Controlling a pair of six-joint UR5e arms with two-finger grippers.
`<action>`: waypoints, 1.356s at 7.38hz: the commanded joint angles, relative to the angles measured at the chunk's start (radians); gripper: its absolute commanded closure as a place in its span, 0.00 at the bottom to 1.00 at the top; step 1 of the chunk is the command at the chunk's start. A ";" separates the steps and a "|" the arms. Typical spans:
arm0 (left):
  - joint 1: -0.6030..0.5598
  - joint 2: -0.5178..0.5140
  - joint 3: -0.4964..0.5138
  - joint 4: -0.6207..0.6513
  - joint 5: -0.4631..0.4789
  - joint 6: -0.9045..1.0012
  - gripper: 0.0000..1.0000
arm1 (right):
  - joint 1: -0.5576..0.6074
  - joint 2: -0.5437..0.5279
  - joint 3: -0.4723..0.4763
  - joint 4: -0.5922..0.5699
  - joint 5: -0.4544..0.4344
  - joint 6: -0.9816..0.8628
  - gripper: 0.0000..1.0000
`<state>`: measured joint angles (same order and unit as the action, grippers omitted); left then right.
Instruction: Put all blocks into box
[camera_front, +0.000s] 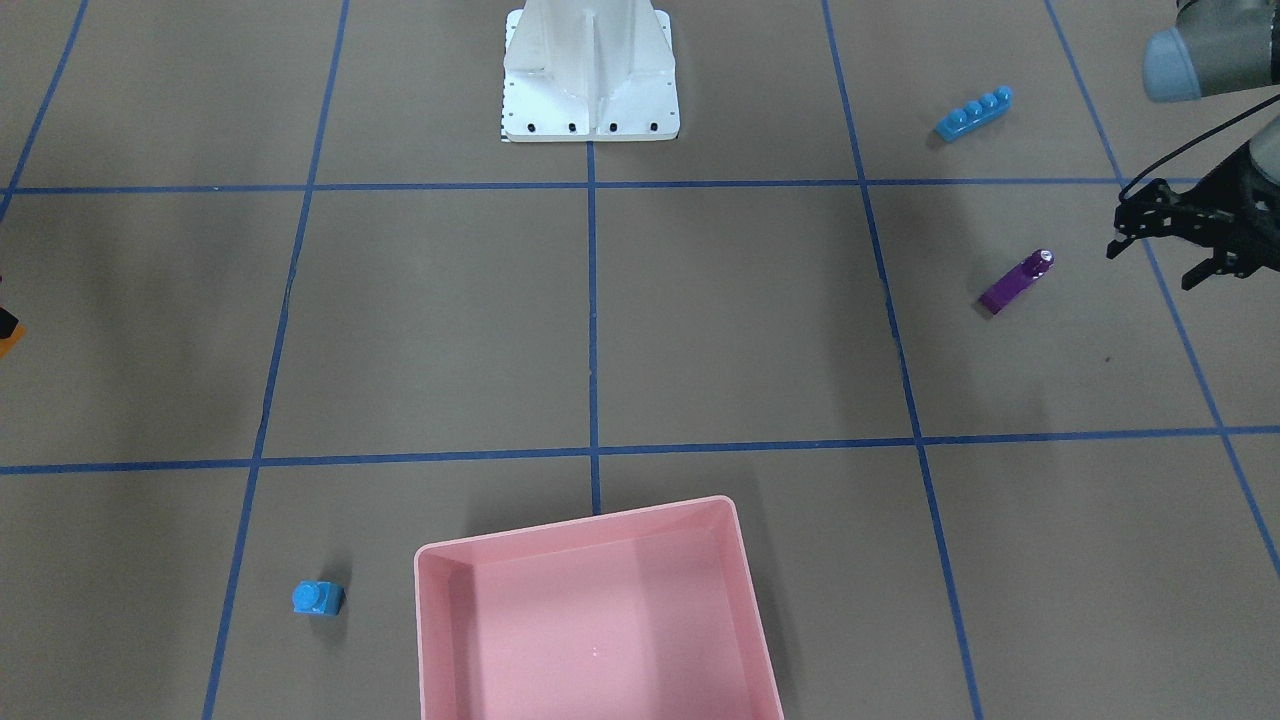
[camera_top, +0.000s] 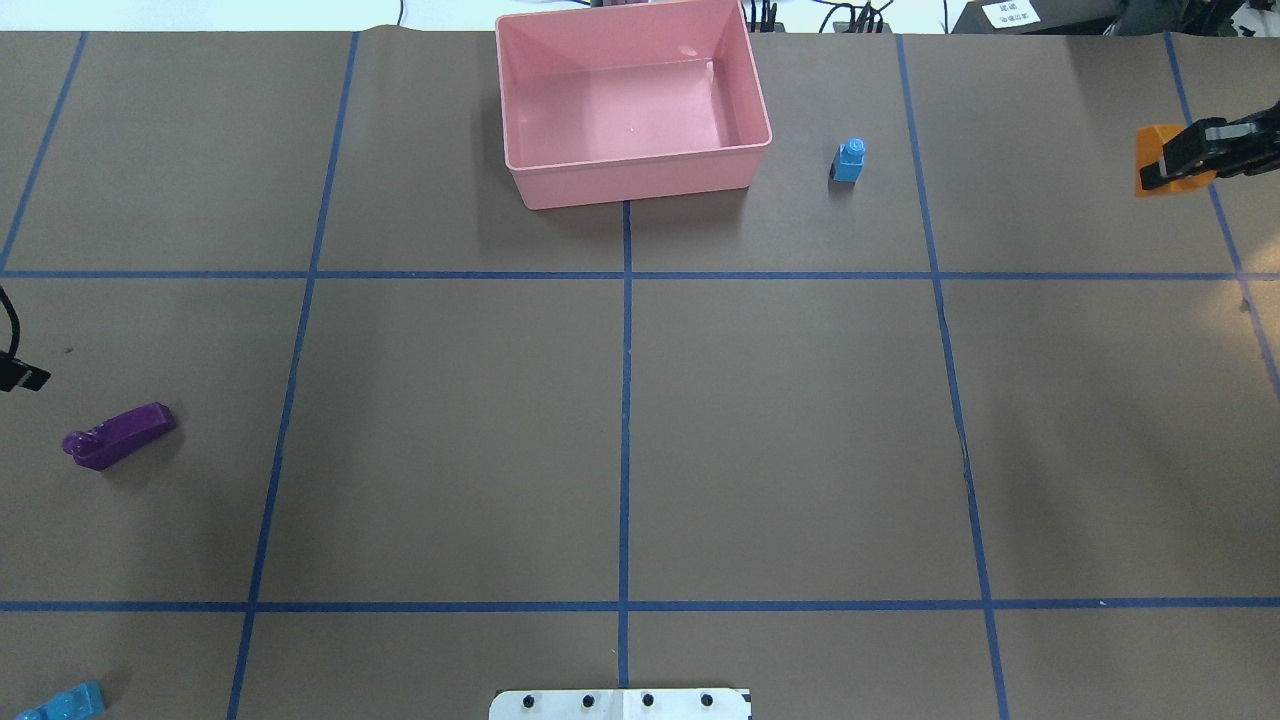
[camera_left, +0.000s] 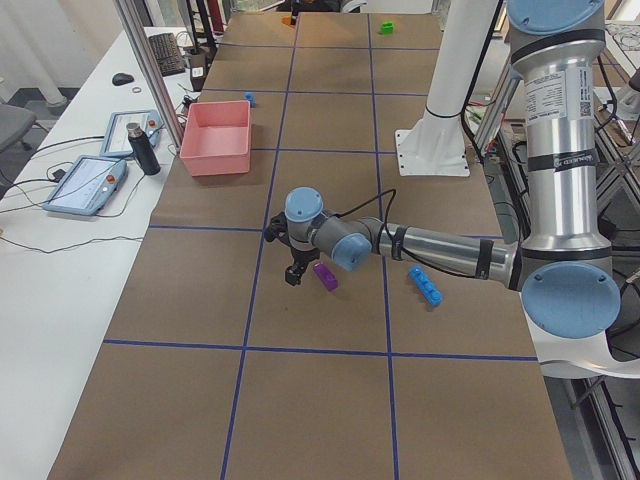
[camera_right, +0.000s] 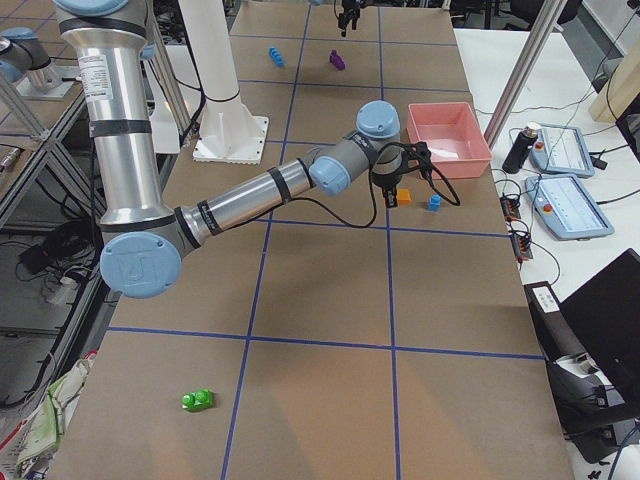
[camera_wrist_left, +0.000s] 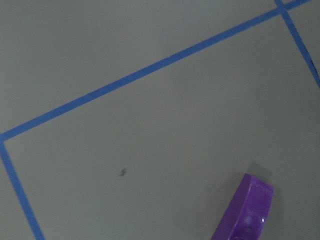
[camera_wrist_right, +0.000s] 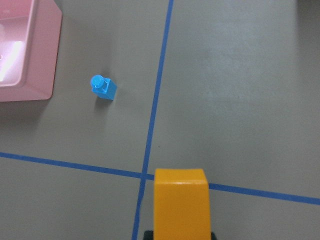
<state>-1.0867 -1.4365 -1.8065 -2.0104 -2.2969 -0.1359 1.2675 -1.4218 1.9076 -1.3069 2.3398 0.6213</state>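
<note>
The pale-pink box (camera_top: 640, 185) stands at the far middle of the table, with no bricks inside. My right gripper (camera_top: 1165, 170) is shut on the orange brick (camera_top: 1152, 148), which fills the bottom of the right wrist view (camera_wrist_right: 180, 200). The small blue brick (camera_top: 850, 160) stands right of the box. My left gripper (camera_front: 1155, 262) is open and empty, close beside the long purple brick (camera_front: 1015, 283), which lies on its side. The long four-stud blue brick (camera_front: 972, 113) lies near the robot's left. The small green brick (camera_right: 197, 400) lies far out on the robot's right.
The white robot base (camera_front: 590, 80) stands at the table's near middle edge. Blue tape lines divide the brown table into squares. A side bench beyond the box holds tablets (camera_left: 85, 185) and a dark bottle (camera_left: 140, 148).
</note>
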 joint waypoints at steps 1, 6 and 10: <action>0.088 -0.001 -0.002 -0.010 0.037 0.004 0.00 | -0.029 0.108 -0.004 -0.002 0.007 0.027 1.00; 0.198 -0.008 0.033 -0.008 0.070 -0.001 0.00 | -0.109 0.452 -0.157 -0.147 -0.040 0.044 1.00; 0.237 -0.038 0.090 -0.007 0.097 -0.004 0.08 | -0.152 0.561 -0.247 -0.147 -0.083 0.075 1.00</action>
<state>-0.8578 -1.4721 -1.7275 -2.0184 -2.2183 -0.1379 1.1250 -0.8946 1.6934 -1.4542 2.2695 0.6938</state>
